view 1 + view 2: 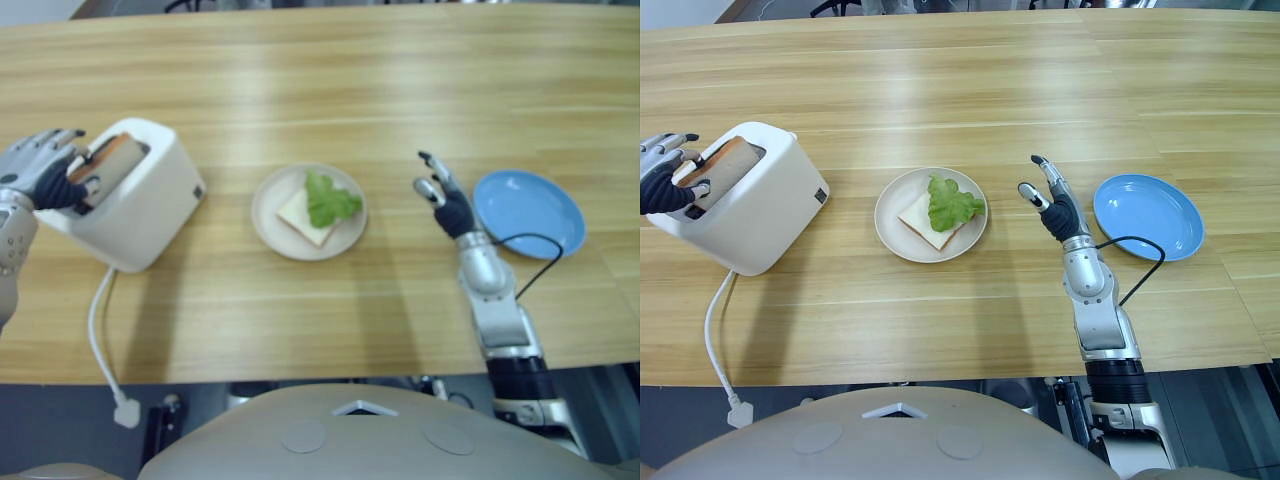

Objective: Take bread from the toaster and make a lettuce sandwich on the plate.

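1. Left hand (42,170) closes its fingers on the toast slice (108,158) standing in the white toaster (150,215)
2. Right hand (1052,205) is spread open, holding nothing
3. Just left of it sits the cream plate (895,240) bearing a bread slice (918,222) topped with lettuce (952,205); just right, a blue plate (1145,215)

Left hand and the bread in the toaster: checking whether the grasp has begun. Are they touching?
Touching. In the left eye view the left hand has its fingers curled over the end of the bread in the toaster.
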Robot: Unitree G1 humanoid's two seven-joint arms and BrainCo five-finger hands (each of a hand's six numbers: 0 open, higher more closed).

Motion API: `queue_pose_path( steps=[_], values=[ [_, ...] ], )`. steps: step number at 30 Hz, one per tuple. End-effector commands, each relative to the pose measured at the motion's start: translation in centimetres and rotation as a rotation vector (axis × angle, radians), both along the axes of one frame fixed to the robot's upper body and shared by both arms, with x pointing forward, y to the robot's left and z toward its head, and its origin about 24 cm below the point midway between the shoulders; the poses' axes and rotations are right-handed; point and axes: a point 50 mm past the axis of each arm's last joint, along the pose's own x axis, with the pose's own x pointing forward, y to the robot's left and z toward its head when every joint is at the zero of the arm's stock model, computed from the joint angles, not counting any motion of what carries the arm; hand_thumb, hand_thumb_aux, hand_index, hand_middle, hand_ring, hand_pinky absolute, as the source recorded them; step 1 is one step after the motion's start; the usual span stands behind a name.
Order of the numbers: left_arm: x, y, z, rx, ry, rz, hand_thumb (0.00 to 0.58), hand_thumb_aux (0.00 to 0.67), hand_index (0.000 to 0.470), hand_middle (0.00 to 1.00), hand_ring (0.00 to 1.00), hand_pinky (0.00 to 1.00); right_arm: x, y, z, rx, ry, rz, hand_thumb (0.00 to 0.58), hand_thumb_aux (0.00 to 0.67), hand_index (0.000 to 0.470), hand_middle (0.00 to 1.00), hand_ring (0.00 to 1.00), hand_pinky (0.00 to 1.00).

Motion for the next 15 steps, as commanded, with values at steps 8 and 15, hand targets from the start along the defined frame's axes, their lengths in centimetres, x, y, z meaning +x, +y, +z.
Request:
queue_pose_path(
  steps=[8,15],
  values=[
    [0.0,-0.2,2.4,-0.147,-0.178,-0.034,0.58,0.67,0.46,1.0,1.0,1.0,0.1,0.0,-0.6,-0.022,0.022,-0.007,0.0,0.0,0.0,0.0,0.0,0.0],
    [-1.0,-0.1,8.3,-0.352,-0.56,-0.08,0.58,0.67,0.46,1.0,1.0,1.0,0.0,0.0,-0.9,-0.026,0.026,-0.012,0.0,0.0,0.0,0.0,0.0,0.0]
  ],
)
